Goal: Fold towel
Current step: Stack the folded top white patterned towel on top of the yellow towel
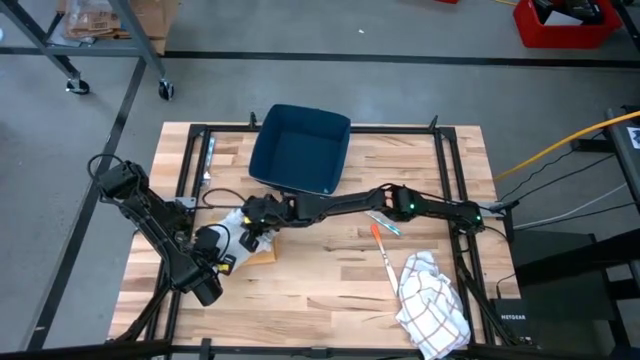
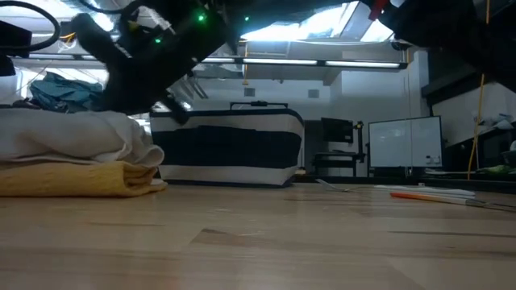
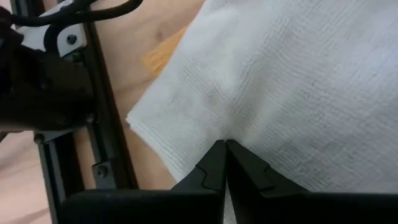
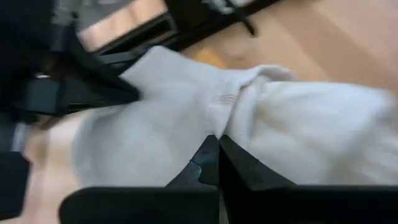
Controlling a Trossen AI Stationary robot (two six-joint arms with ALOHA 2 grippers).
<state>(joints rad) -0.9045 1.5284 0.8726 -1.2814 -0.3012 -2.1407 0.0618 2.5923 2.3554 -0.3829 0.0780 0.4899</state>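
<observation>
A white towel lies folded on top of a yellow towel at the table's left; the low view shows the white towel bunched up on the yellow towel. My left gripper is shut on the white towel's near-left part. My right arm reaches across the table from the right, and my right gripper is shut on the towel's far-right part. In the high view the arms hide much of the towel. My left gripper pinches the white towel near a corner between its shut fingertips, coming steeply from above; the cloth puckers slightly at the tips. The towel lies on the yellow one. My right gripper pinches a raised, bunched fold of the white towel between its shut fingertips, slanting down from the table's right. The rest of the towel lies on the stack.
A dark blue bin stands at the far side of the table. An orange-handled utensil lies near the middle. A crumpled checked towel sits at the near right. Black frame rails run along the table's edges.
</observation>
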